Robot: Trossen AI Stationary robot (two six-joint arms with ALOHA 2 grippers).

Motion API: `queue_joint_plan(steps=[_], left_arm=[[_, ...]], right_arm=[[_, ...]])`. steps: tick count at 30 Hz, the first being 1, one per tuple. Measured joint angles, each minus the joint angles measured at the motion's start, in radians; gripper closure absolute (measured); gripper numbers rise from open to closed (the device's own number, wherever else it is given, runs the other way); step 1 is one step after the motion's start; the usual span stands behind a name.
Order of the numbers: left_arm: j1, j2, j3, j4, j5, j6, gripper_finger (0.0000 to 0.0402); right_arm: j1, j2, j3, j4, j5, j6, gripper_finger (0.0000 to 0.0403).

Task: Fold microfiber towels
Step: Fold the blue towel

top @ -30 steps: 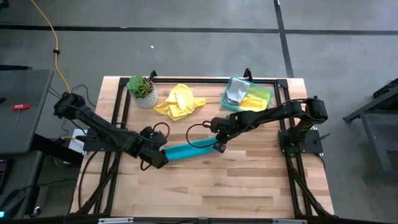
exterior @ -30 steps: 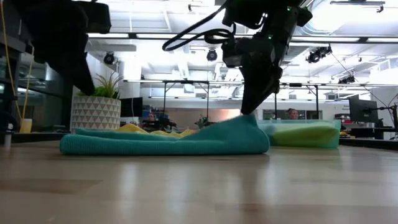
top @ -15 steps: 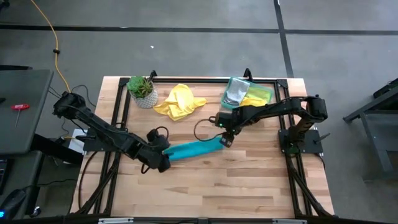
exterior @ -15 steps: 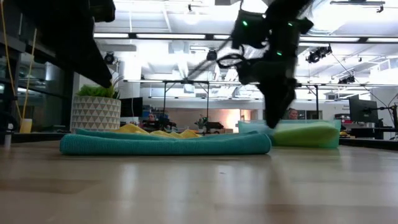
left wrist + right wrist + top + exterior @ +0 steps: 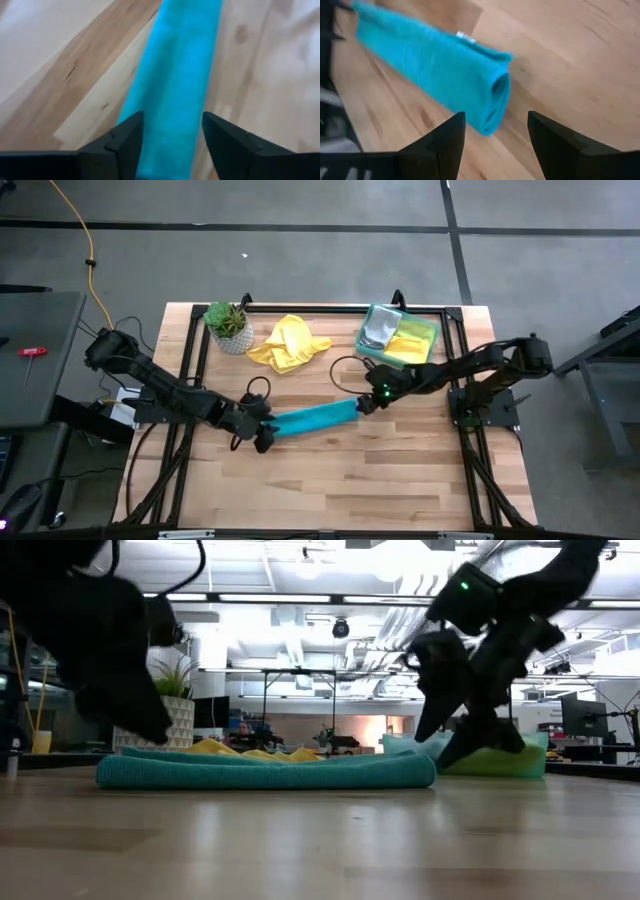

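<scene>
A teal-blue microfiber towel (image 5: 315, 419) lies on the table, folded into a long narrow strip, and its whole length rests flat in the low view (image 5: 265, 772). My left gripper (image 5: 262, 435) is open just over the strip's left end. Its fingers stand on either side of the towel (image 5: 172, 75), and I see no touch. My right gripper (image 5: 369, 402) is open just off the strip's right end. That folded end (image 5: 496, 92) lies ahead of the fingers and apart from them. A crumpled yellow towel (image 5: 288, 343) lies at the back.
A potted plant (image 5: 228, 325) stands at the back left beside the yellow towel. A translucent green tray (image 5: 432, 338) at the back right holds a grey cloth (image 5: 378, 332) and a lime-yellow cloth (image 5: 410, 340). Bare wood (image 5: 400, 480) lies toward the near edge.
My right gripper has let go of the teal towel's right end, opened, rolled, sunk and drawn off toward the table's right edge. That end, raised a second ago, now lies flat. My left gripper has come down over the strip's left end and has stayed open.
</scene>
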Motion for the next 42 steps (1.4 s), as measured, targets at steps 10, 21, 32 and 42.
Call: queue_joint_plan(steps=[10, 21, 32, 42], left_arm=[[0.058, 0.012, -0.072, 0.002, 0.080, -0.007, 0.0392], [0.105, 0.008, -0.141, 0.018, 0.106, -0.029, 0.0397], [0.106, 0.009, -0.145, 0.028, 0.090, -0.024, 0.0401], [0.107, 0.010, -0.146, 0.037, 0.087, -0.049, 0.0401]], right_arm=[[0.014, 0.088, -0.059, 0.210, 0.055, 0.130, 0.0196], [0.042, 0.190, 0.046, 0.211, 0.070, 0.115, 0.0196], [0.064, 0.217, 0.057, 0.228, 0.080, 0.166, 0.0197], [0.077, 0.244, 0.058, 0.231, 0.078, 0.158, 0.0324]])
